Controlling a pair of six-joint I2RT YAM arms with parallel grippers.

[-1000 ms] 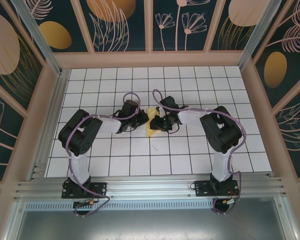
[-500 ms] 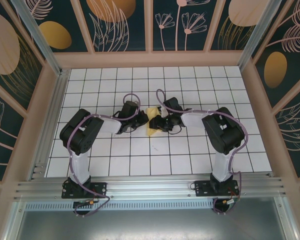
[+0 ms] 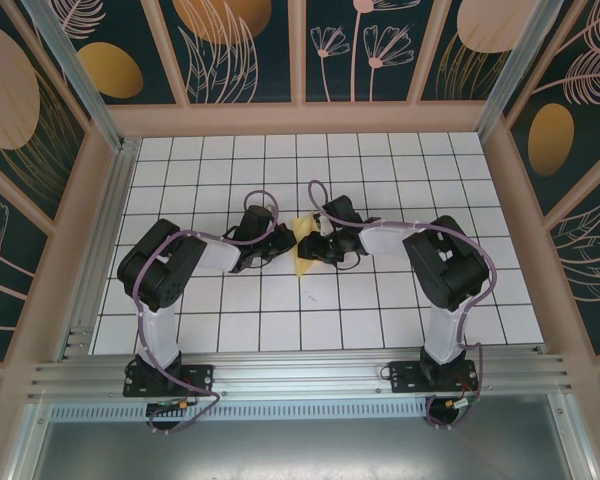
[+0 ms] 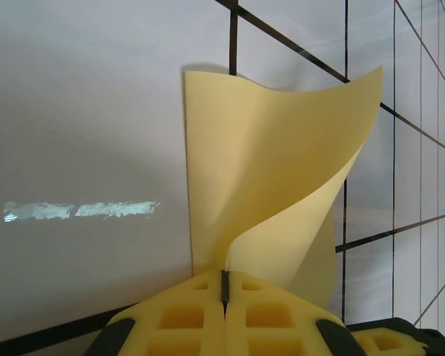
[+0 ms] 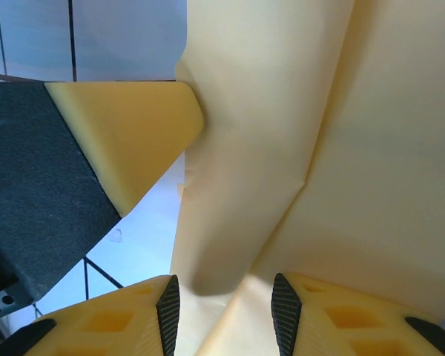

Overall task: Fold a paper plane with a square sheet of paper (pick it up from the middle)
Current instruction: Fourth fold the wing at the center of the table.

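The square sheet of paper (image 3: 304, 250), pale yellow, lies on the tiles between the two arms at mid-table. My left gripper (image 4: 225, 285) is shut on the sheet's lower edge, and the paper (image 4: 274, 170) curls up and to the right from its jaws. My right gripper (image 5: 226, 315) is open, its ribbed pads (image 5: 167, 311) apart, with a creased fold of the sheet (image 5: 282, 148) lying between and beyond them, not pinched. One left finger (image 5: 126, 141) touches the sheet's edge. In the top view the grippers (image 3: 280, 240) (image 3: 317, 246) face each other. A paper plane is out of view.
White tiled floor (image 3: 400, 170) with dark grid lines spreads around the arms. Wooden frame walls and patterned panels (image 3: 300, 110) enclose it. The aluminium rail (image 3: 300, 375) carries both arm bases at the near edge.
The right jaws have parted a little wider around the fold, and the right wrist has shifted slightly. The left gripper has stayed shut on the paper.
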